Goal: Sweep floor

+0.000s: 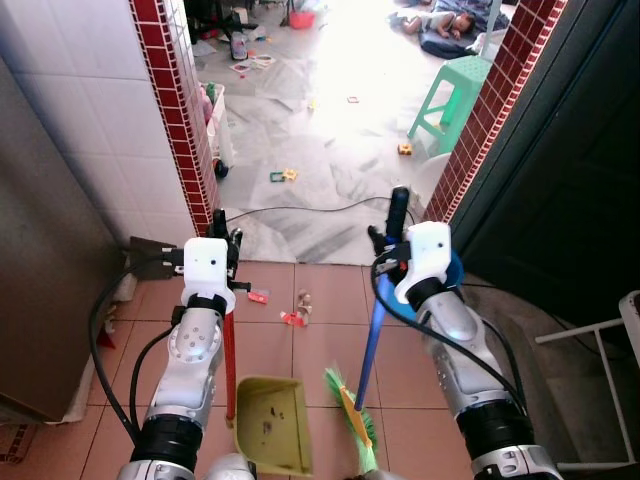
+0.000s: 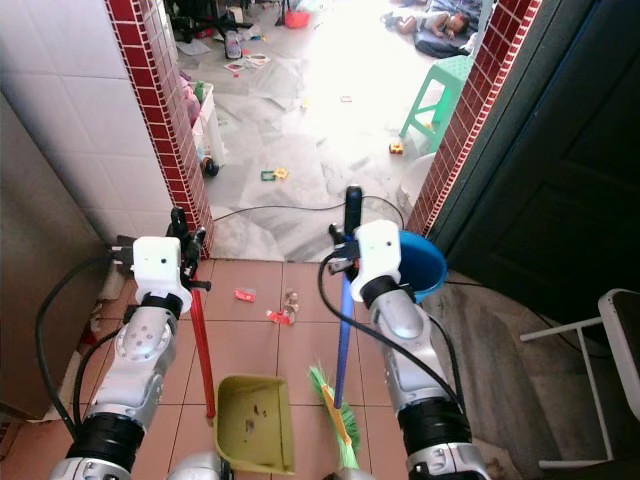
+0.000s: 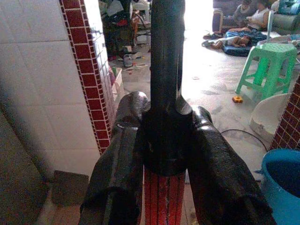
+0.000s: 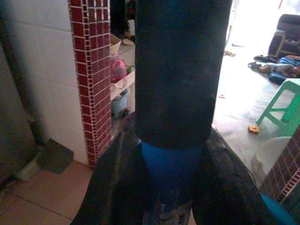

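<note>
The robot stood on terracotta floor tiles [image 1: 300, 345] just inside a doorway framed by two red mosaic-tiled pillars, looking out onto a bright marble floor. The left gripper [image 1: 222, 240] was clamped on the red handle [image 1: 229, 360] of a dustpan [image 1: 272, 424], its black fingers [image 3: 117, 178] pressing both sides of the black end grip just above the red shaft. The olive-green dustpan rested on the tiles near the robot, left of centre, its handle rising roughly upright. The right gripper [image 1: 397, 222] was closed around the blue handle [image 1: 371, 340] of a broom [image 1: 352, 418], just under a black grip; the handle slanted down and to the left to green and orange bristles lying on the tiles immediately right of the dustpan.

A small cluster of litter [image 1: 296, 308], reddish scraps and a pale crumpled piece, lay on the tiles farther out, between the two handles, with another red scrap [image 1: 258, 296] a little to its left. A black cable [image 1: 300, 211] ran across the marble just beyond the threshold. A blue bucket [image 2: 418, 262] sat right behind the right wrist by the right pillar. Farther off stood a green plastic stool [image 1: 452, 98], with small toys scattered on the marble and a person lying at the far end of the room.
</note>
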### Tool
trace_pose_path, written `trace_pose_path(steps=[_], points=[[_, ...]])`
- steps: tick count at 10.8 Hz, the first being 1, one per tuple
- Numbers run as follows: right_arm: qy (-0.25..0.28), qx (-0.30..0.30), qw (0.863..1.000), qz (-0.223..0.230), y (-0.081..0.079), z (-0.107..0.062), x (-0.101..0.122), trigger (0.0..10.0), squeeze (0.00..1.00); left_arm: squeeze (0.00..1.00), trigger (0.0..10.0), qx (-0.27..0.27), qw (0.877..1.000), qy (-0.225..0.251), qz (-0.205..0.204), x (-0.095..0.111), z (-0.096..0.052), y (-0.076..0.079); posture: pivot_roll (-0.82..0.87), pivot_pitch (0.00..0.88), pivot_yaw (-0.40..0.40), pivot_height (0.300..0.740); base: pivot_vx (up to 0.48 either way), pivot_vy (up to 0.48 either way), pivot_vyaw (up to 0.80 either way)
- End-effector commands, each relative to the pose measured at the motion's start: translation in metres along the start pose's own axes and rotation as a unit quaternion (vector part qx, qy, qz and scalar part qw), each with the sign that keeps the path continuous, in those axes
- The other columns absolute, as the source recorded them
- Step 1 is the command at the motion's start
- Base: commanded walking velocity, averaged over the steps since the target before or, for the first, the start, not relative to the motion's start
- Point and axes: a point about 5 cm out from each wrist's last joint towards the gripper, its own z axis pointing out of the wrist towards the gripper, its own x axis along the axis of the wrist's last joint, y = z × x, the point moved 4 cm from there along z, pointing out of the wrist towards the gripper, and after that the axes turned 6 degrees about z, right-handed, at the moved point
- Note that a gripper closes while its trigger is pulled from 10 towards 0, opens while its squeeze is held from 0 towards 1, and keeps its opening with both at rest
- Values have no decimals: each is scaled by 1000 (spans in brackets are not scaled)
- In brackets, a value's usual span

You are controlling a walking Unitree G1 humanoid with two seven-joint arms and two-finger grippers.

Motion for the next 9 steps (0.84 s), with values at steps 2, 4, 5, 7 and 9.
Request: trace_pose_path(steps=[2, 4, 5, 7, 9], points=[[74, -19, 997, -32, 7, 11, 41, 10000, 0, 0, 10000, 34, 998, 52, 17, 28, 6, -19, 23, 0, -56, 740, 0, 0, 0], [96, -17, 994, -40, 7, 17, 57, 10000, 0, 0, 10000, 75, 994, 78, 4, 46, 8, -37, 21, 0, -56, 740, 0, 0, 0], [98, -17, 994, -41, 8, 19, 60, 10000, 0, 0, 10000, 77, 993, 93, 4, 54, 10, -40, 25, 0, -59, 740, 0, 0, 0], [99, -13, 994, -45, 9, 20, 61, 10000, 0, 0, 10000, 78, 992, 100, 0, 59, 12, -41, 24, 0, -61, 740, 137, 0, 0], [99, -12, 994, -48, 8, 20, 61, 10000, 0, 0, 10000, 75, 992, 101, -2, 60, 9, -38, 21, 0, -61, 740, 379, 0, 0]])
